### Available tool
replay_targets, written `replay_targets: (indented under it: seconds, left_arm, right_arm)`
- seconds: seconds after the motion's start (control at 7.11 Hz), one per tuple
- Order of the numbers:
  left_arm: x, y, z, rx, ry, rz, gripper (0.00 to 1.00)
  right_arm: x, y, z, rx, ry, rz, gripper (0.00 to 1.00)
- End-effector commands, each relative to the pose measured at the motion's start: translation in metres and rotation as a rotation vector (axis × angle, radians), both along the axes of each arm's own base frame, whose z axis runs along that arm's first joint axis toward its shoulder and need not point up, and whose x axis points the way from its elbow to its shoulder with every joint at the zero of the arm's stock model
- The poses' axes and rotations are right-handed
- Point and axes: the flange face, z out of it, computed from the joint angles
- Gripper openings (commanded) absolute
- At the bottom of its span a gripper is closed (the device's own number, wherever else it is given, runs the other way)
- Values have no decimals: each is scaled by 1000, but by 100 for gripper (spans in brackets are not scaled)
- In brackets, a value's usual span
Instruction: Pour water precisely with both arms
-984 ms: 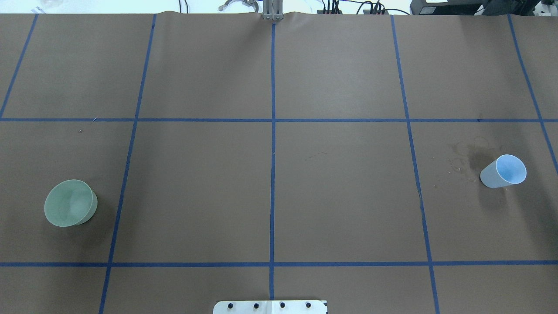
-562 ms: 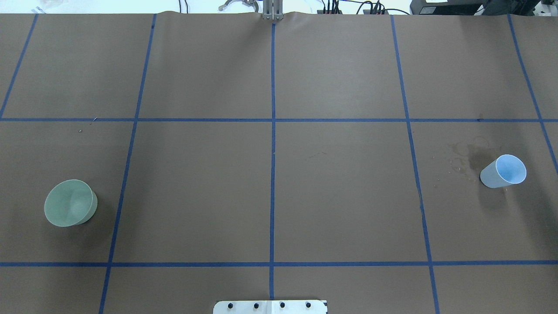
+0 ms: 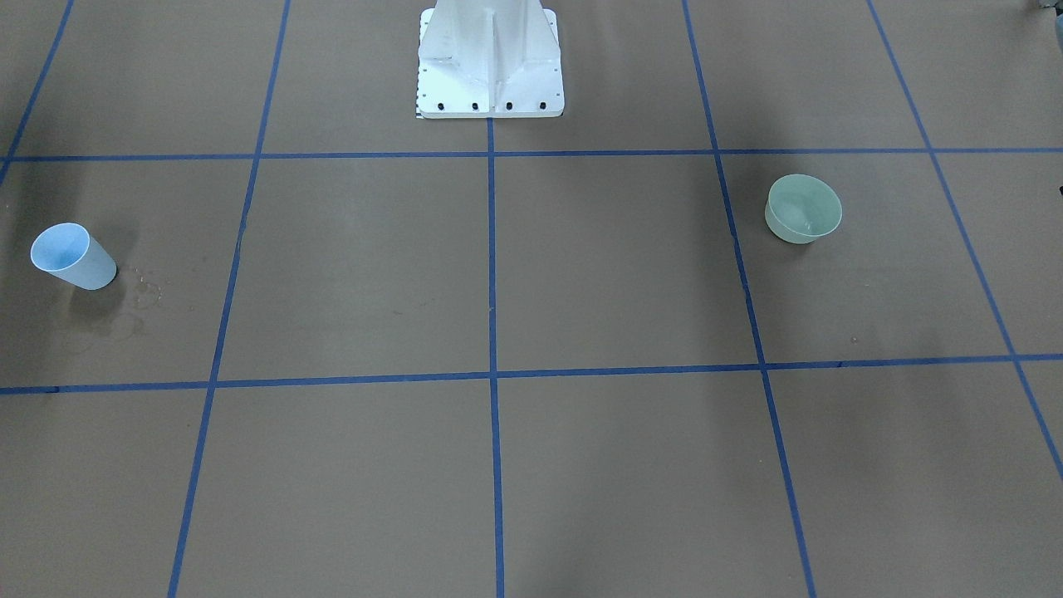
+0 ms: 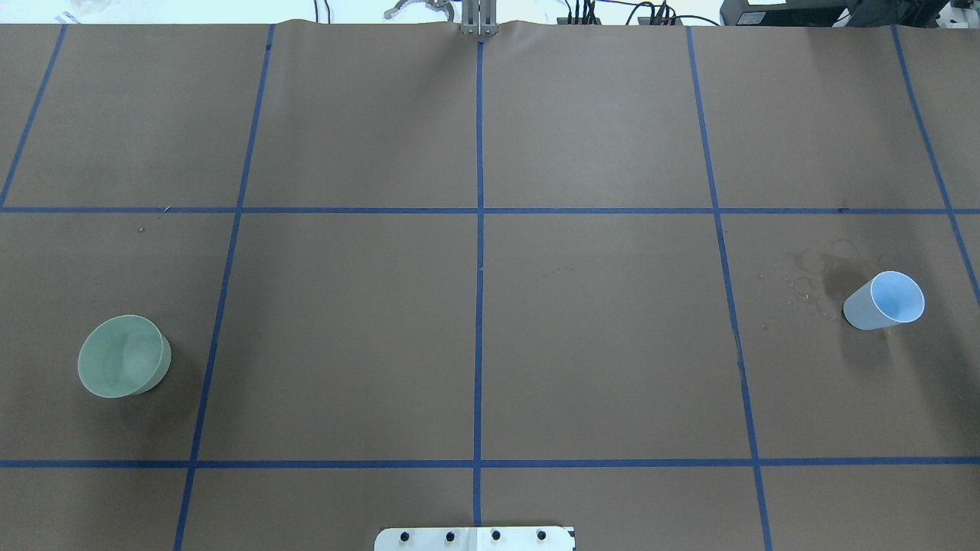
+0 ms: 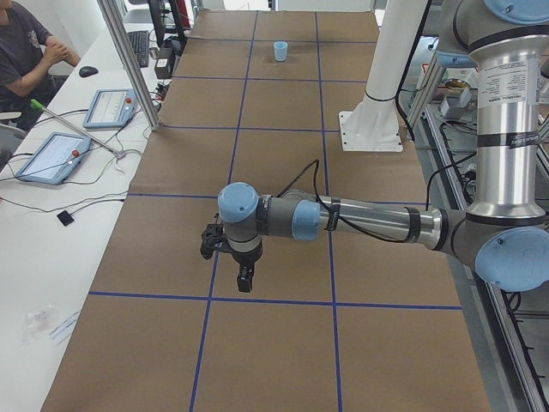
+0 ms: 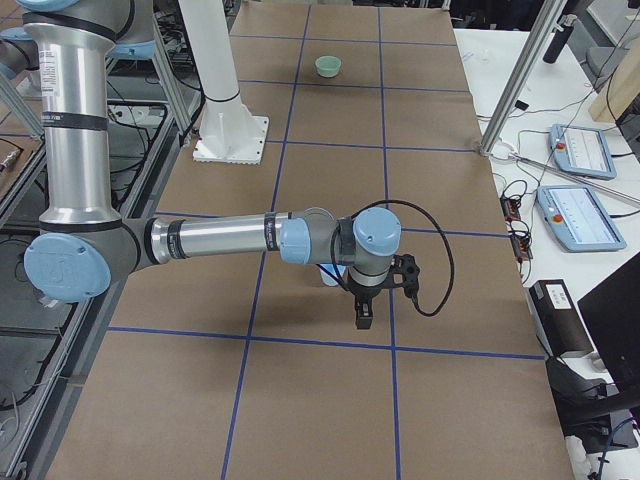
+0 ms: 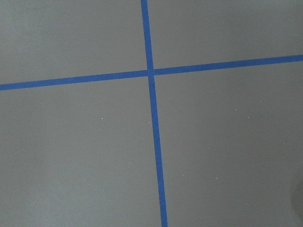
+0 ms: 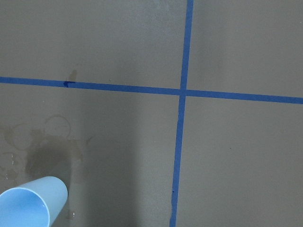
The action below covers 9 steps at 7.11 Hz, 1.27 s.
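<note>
the water point(image 3: 807, 221) shows only as a faint glint in the bottom of the green bowl point(image 4: 122, 357). the bowl stands upright, mouth up, at 8 o'clock from the centre of the table point(image 4: 597, 344) in the overhead view. the blue cup point(image 4: 880, 302) stands upright at 3 o'clock from the centre, long axis vertical, mouth up. i cannot tell whether it holds any liquid. wet ring stains point(image 4: 815, 275) mark the brown cover at 10 o'clock from the cup, just beside it.

the left arm point(image 5: 369, 221) stretches level over the table, its forearm running from 3 toward 9 o'clock in the left side view. the left gripper point(image 5: 244, 276) hangs from it toward 6 o'clock, above the table and touching nothing. the right arm point(image 6: 220, 238) reaches the same way, from 9 toward 3 o'clock in the right side view. the right gripper point(image 6: 362, 315) points down, near the blue cup but apart from it. i cannot tell how far apart either gripper's fingers are. the right wrist view has the cup at 7 o'clock.
</note>
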Motion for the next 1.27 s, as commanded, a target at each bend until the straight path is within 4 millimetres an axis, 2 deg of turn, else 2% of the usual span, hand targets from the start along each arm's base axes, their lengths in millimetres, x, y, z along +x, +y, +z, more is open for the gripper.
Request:
replay_targets:
  seconds: [0.0, 0.7, 1.12]
  left_arm:
    - [0, 2, 3, -7, 4, -1, 100]
    - [1, -3, 0, -5, 5, -3, 100]
    - [1, -3, -3, 2, 5, -2, 100]
  right_arm:
    - [0, 2, 2, -2, 2, -1, 99]
    - [3, 0, -1, 7, 18, -5, 99]
    - [5, 7, 4, -3, 18, 0, 99]
